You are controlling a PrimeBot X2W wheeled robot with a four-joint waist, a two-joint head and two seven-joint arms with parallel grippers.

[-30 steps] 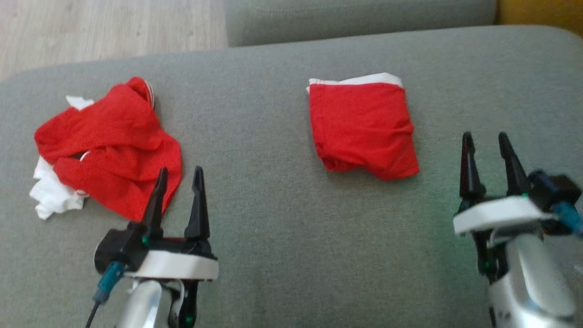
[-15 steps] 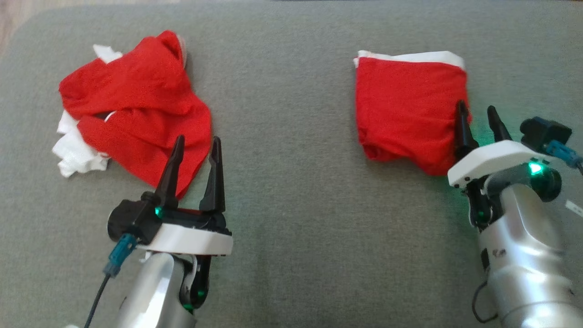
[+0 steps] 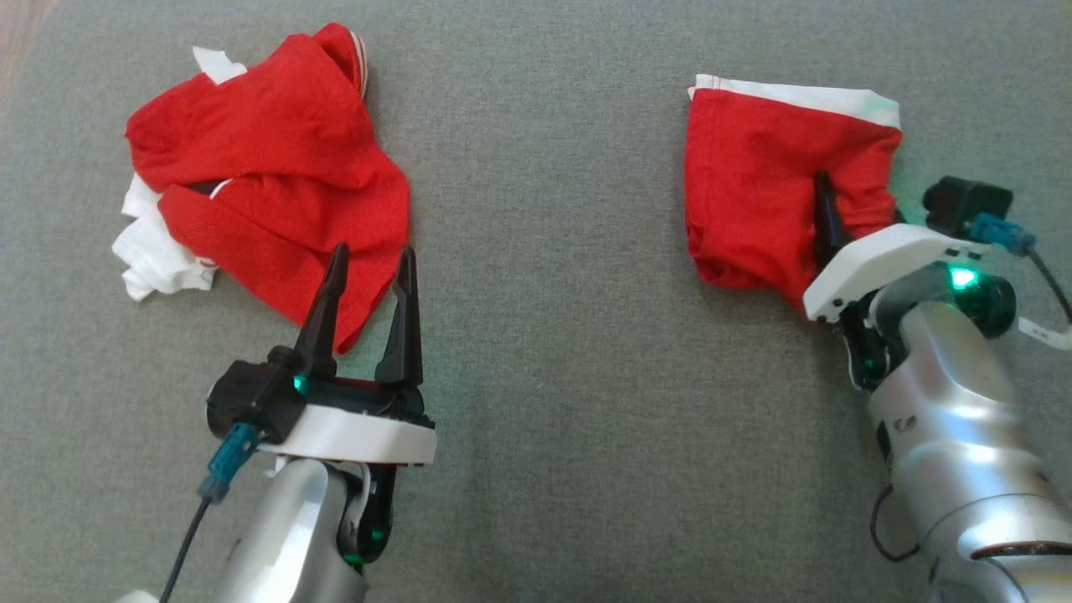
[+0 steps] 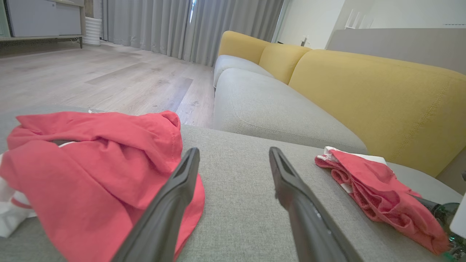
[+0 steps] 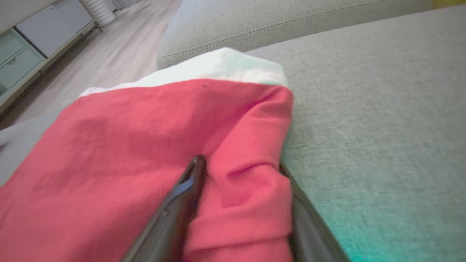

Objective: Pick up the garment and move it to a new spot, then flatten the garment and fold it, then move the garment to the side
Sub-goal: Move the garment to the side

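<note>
One crumpled garment (image 3: 268, 184), one folded garment (image 3: 754, 167), both red, on grey sofa cushion (image 3: 544, 335). Left jaws open beside the first; right jaws apart, astride the second's fold.

Left on the cushion (image 3: 544, 377), the left gripper (image 3: 373, 249), spread wide, overlaps a red heap (image 3: 268, 184); right on it, the right gripper (image 3: 842, 201) rests on the folded garment (image 3: 754, 176).
</note>
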